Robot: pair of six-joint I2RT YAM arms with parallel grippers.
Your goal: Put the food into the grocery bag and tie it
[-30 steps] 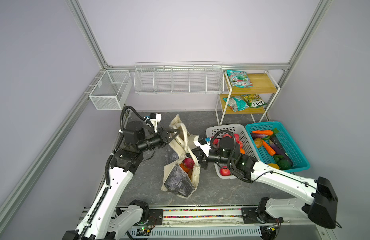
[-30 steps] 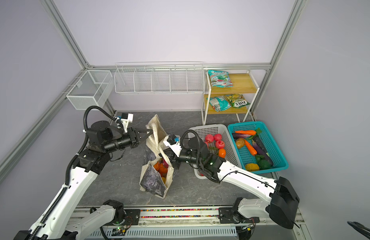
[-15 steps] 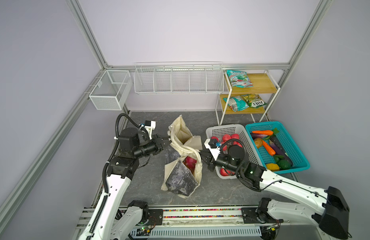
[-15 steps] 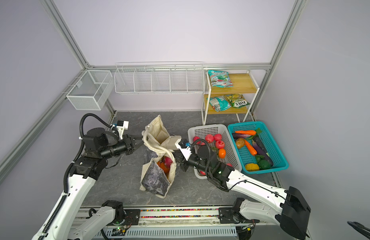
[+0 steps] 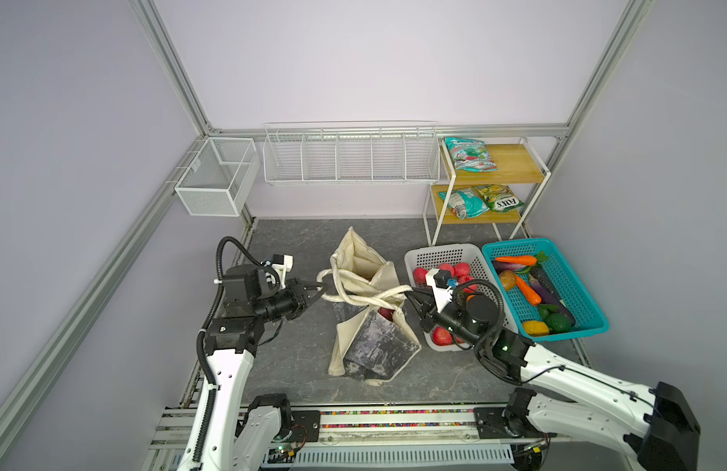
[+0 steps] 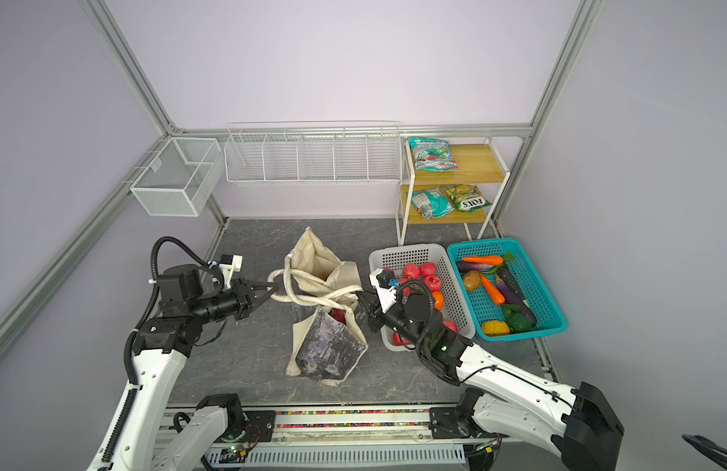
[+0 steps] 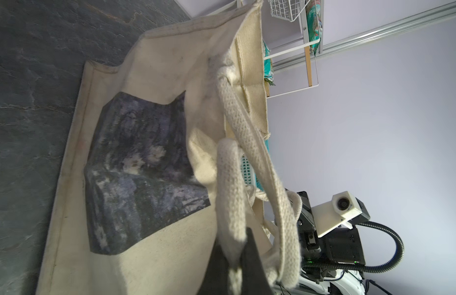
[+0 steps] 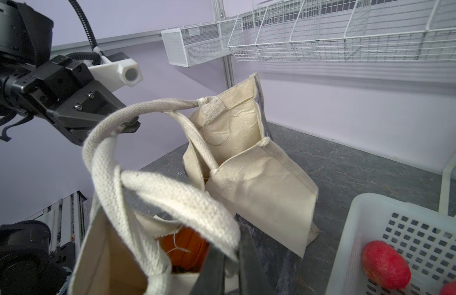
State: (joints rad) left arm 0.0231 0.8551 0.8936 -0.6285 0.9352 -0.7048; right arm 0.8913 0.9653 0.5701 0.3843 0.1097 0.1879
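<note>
We see the grocery bag (image 5: 372, 338) slumped in the middle of the dark surface (image 5: 296, 367), with its marbled panel toward the lower edge of both top views. The left tool (image 5: 320, 290) is clenched on the left loop (image 5: 328, 277) of cream handle, just left of the bag. The right tool (image 5: 410, 294) is clenched on the right loop (image 5: 388, 292) at the bag's right edge. The two loops cross each other between the tools, over the bag's mouth.

Inside the bag a pink-red fruit (image 5: 387, 314) shows, and the right wrist view shows an orange fruit (image 8: 186, 245) under the webbing.

Just right of the bag stands the white perforated basket (image 5: 443, 250), and the right arm lies across its lower half. The teal basket (image 5: 516, 246) sits just beside it on the right, and the shelf rack (image 5: 516, 171) fills the upper right.
</note>
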